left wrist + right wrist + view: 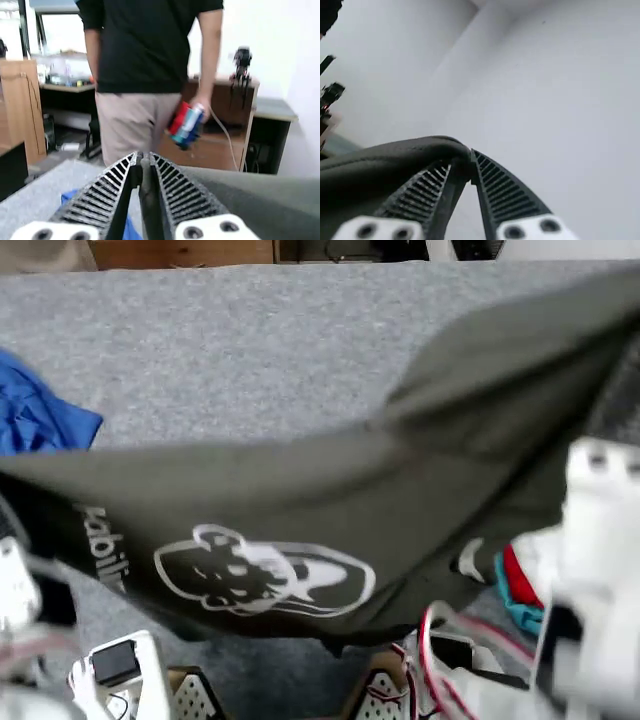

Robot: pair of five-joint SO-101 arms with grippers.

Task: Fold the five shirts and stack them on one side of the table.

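Left wrist view: left gripper (pixel 143 157) clamps dark shirt (pixel 260 200).

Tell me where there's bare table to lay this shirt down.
Bare grey table runs across the far half, beyond the held dark shirt. The blue shirt takes the left edge; red and teal cloth crowds the near right.

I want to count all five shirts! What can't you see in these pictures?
High view: the held-up dark shirt covers much of the table; anything under it is hidden.
High view: the blue shirt is cut off by the left edge.
High view: red and teal items sit mostly behind the dark shirt and an arm.
So five shirts cannot be counted.
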